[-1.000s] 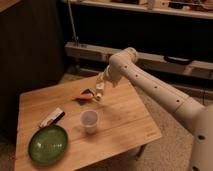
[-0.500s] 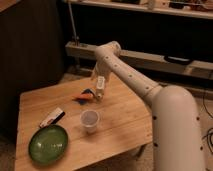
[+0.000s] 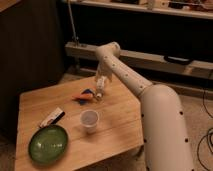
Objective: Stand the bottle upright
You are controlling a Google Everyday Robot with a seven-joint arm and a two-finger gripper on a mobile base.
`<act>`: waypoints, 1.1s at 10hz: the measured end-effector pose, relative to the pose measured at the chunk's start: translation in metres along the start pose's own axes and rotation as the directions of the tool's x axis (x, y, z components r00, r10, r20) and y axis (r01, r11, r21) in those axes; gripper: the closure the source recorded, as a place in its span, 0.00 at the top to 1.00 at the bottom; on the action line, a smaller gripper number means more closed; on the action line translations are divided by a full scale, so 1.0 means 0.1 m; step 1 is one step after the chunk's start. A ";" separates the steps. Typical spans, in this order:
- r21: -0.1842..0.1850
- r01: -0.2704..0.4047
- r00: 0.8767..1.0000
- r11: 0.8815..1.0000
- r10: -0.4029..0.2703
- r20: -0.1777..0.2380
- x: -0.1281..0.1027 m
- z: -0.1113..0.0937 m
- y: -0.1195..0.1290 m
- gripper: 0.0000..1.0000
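My gripper (image 3: 100, 86) hangs from the arm's bent wrist over the far middle of the wooden table (image 3: 120, 125), pointing down. Right at its tip is a small whitish thing with a dark end, which I take for the bottle (image 3: 99, 93). It is close to the tabletop, and I cannot tell whether it lies on the table or is gripped. It sits just right of an orange-and-blue packet (image 3: 84, 95).
A white paper cup (image 3: 89, 120) stands mid-table. A green plate (image 3: 48, 144) lies at the front left, with a flat white-and-black packet (image 3: 52, 118) behind it. My arm's large white link (image 3: 162, 125) fills the right. A dark cabinet and low shelf stand behind the table.
The arm's elbow has swung up and towards the camera, and its big link now fills the right side. The gripper has stayed over about the same spot by the colourful packet.
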 end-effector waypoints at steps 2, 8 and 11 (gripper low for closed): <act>0.005 0.009 1.000 1.000 -0.009 0.022 -0.03 0.09 0.05 0.62; 0.022 0.043 0.999 0.999 -0.043 0.025 -0.11 0.30 0.03 0.62; 0.017 0.043 0.999 0.999 -0.043 0.028 -0.09 0.43 0.01 0.62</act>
